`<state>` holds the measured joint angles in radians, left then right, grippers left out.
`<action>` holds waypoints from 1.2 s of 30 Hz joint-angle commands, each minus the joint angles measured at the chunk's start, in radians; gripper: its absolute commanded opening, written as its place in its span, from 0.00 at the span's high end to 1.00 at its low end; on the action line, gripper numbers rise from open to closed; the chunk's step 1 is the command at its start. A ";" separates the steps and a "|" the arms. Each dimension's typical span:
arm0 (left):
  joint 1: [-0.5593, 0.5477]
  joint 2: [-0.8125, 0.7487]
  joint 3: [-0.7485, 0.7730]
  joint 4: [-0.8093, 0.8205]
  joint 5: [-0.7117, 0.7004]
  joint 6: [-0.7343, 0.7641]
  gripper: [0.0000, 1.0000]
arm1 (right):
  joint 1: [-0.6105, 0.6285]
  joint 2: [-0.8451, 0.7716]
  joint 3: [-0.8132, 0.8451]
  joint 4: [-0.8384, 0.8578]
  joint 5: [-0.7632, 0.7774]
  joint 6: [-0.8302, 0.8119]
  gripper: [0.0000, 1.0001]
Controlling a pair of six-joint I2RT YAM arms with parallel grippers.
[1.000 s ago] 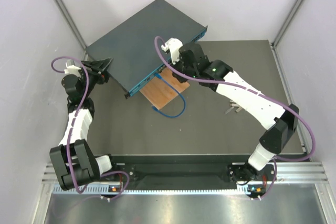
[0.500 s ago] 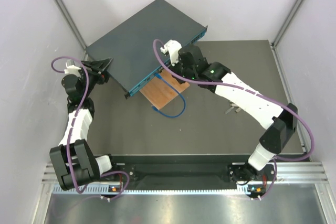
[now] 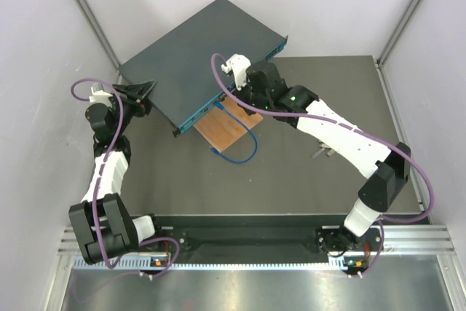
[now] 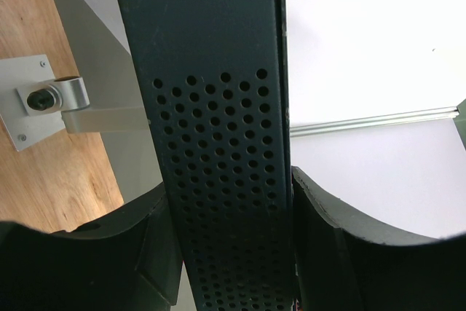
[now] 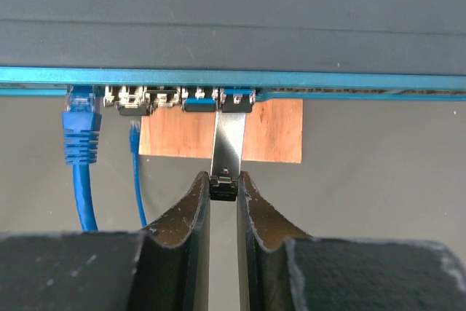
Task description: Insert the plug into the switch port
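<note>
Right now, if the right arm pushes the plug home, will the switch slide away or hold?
Likely holds: the left gripper clamps the switch by its perforated side. It looks like a rigid metal box, probably heavy, so little flex. Its front edge sits over the wooden board, so it might rock slightly.

Landmark is the switch [image 3: 196,52], held skewed well above the worktop [image 3: 313,187]. I've got the board [image 3: 231,127] just in front of the switch's port face, with its far edge tucked under it. The cable [image 3: 246,152] loops in front of the switch and across the board. One end sits in a port left of the plug [image 5: 229,140]. The plug's front end meets the port face and its rear end is pinched in my right gripper [image 5: 224,189], straight in front of the switch. My left gripper [image 3: 144,92] straddles the middle of the switch's left side, a finger on each face. A small loose part [image 3: 324,152] lies well right of the switch.
</note>
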<state>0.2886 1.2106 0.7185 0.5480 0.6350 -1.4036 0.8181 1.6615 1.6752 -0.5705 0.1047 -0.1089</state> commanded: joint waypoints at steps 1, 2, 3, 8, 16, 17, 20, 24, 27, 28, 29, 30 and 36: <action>-0.078 0.007 -0.001 -0.112 0.173 0.137 1.00 | 0.021 0.021 0.086 0.048 -0.042 0.002 1.00; -0.078 0.009 -0.001 -0.112 0.173 0.137 1.00 | 0.021 0.032 0.096 0.041 -0.043 0.008 1.00; -0.080 0.007 -0.001 -0.114 0.173 0.137 1.00 | 0.023 0.040 0.124 0.035 -0.045 0.009 1.00; -0.080 0.007 -0.001 -0.115 0.173 0.137 1.00 | 0.021 0.047 0.172 0.020 -0.050 0.018 1.00; -0.078 0.006 0.002 -0.123 0.175 0.141 1.00 | 0.023 0.081 0.195 0.049 -0.053 -0.002 1.00; -0.080 0.006 -0.001 -0.123 0.175 0.141 1.00 | 0.021 0.084 0.199 0.052 -0.057 -0.002 1.00; -0.078 0.010 -0.001 -0.123 0.175 0.143 1.00 | 0.021 0.086 0.204 0.078 -0.057 0.002 1.00; -0.078 0.017 0.002 -0.122 0.175 0.137 1.00 | 0.021 0.089 0.205 0.106 -0.065 0.000 1.00; -0.080 0.024 0.016 -0.120 0.175 0.137 1.00 | 0.021 0.093 0.211 0.126 -0.072 -0.011 1.00; -0.078 0.027 0.021 -0.120 0.176 0.137 1.00 | 0.021 0.098 0.218 0.126 -0.076 -0.015 1.00; -0.080 0.030 0.022 -0.120 0.178 0.138 1.00 | 0.021 0.106 0.228 0.124 -0.077 -0.017 1.00; -0.078 0.036 0.025 -0.120 0.178 0.137 1.00 | 0.021 0.110 0.231 0.124 -0.082 -0.020 1.00; -0.078 0.055 0.044 -0.120 0.178 0.137 1.00 | 0.023 0.115 0.239 0.132 -0.092 -0.041 1.00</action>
<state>0.2886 1.2247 0.7448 0.5209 0.6434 -1.3956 0.8169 1.7584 1.8351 -0.6514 0.1020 -0.1387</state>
